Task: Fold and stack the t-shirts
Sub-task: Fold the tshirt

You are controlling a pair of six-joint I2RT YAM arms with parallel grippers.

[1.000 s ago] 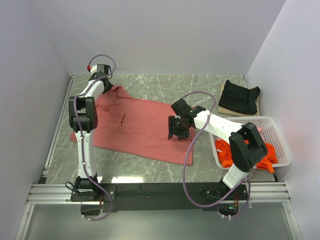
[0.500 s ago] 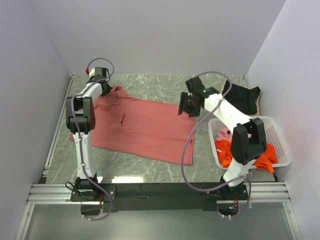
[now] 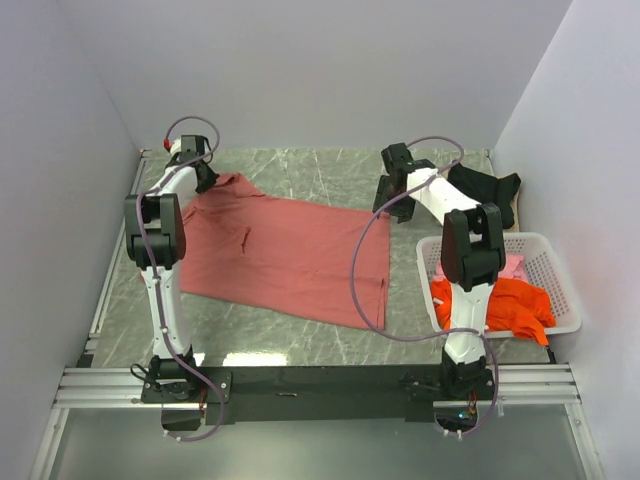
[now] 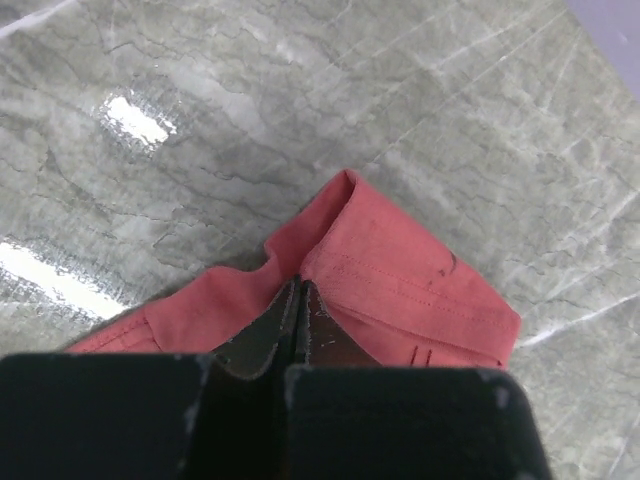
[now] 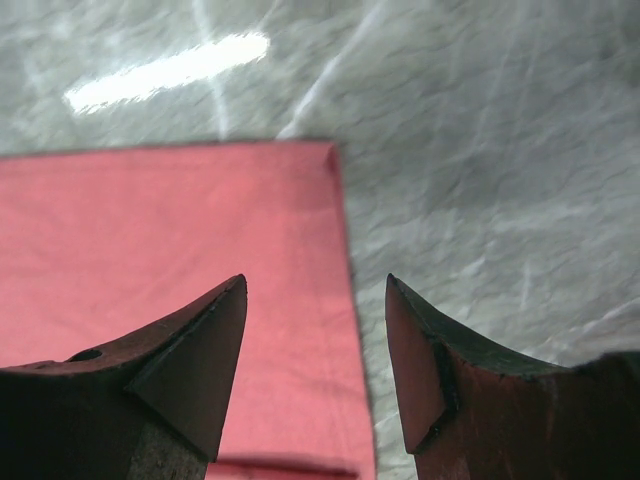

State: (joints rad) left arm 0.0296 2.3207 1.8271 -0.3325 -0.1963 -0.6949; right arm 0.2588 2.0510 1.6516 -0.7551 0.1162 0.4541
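Orange shirt (image 3: 505, 305) sits in the basket (image 3: 560, 290) nearest. Mid-desk (image 3: 300, 170), the brick-red shirt (image 3: 280, 255) lies flat. The right hand (image 5: 315, 282) has swung off its middle to the far right corner, fingers spread and empty. The left hand (image 4: 299, 288) is pinched shut on the far left corner, so I'd guess a fold is next. Black shirt (image 3: 480, 195) is folded at the back.

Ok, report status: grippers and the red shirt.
Left gripper shut on red shirt edge. Right gripper open over its far right corner. Shirt spread flat. Basket off right, not blocking.
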